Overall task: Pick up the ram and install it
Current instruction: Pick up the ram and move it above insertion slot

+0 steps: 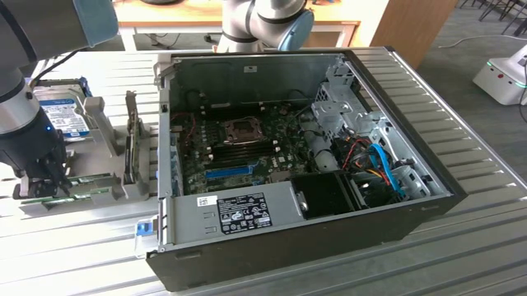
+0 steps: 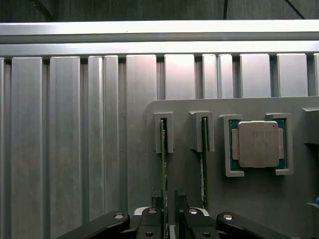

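Noted gripper (image 2: 167, 199) spread wide, straddling ram (image 2: 163, 159) standing edge-on nearest gray holder's (image 2: 184, 169) side edge; second stick (image 2: 203, 159) just beside, processor (image 2: 257, 144) beyond. Ram not lifted yet.

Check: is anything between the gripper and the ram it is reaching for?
Nothing visible. The open gripper straddles the ram, which stands on edge in a slot of the gray holder. The second stick stands in the next slot, outside the fingers.

Seen from the wrist, the ram (image 2: 163, 159) stands edge-on, chips and label hidden, one end lost behind the gripper (image 2: 168, 195). In the exterior view the arm (image 1: 21, 108) covers part of the hard drive (image 1: 70, 120).
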`<state>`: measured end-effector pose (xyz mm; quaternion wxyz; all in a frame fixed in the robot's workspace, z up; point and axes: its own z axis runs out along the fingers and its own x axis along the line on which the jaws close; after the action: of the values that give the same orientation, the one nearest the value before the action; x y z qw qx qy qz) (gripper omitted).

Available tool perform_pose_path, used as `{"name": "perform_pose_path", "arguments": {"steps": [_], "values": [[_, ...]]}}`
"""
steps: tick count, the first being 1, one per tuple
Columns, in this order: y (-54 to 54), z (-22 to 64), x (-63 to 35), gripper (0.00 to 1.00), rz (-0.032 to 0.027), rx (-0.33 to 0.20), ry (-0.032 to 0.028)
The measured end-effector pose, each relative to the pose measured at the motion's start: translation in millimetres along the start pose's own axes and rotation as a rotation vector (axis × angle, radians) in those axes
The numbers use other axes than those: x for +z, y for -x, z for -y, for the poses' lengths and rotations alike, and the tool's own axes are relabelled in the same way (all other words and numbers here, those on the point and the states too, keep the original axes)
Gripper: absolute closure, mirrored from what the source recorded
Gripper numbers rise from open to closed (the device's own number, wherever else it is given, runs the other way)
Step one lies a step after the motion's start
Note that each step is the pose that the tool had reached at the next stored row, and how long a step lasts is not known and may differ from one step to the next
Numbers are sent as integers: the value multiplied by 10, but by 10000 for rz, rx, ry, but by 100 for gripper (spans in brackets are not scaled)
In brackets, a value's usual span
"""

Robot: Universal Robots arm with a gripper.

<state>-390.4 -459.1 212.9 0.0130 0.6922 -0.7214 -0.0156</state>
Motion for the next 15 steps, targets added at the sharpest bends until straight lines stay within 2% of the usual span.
{"name": "perform_pose_path", "arguments": {"steps": [15], "values": [[-4,3,34,77,1,1,-2]]}}
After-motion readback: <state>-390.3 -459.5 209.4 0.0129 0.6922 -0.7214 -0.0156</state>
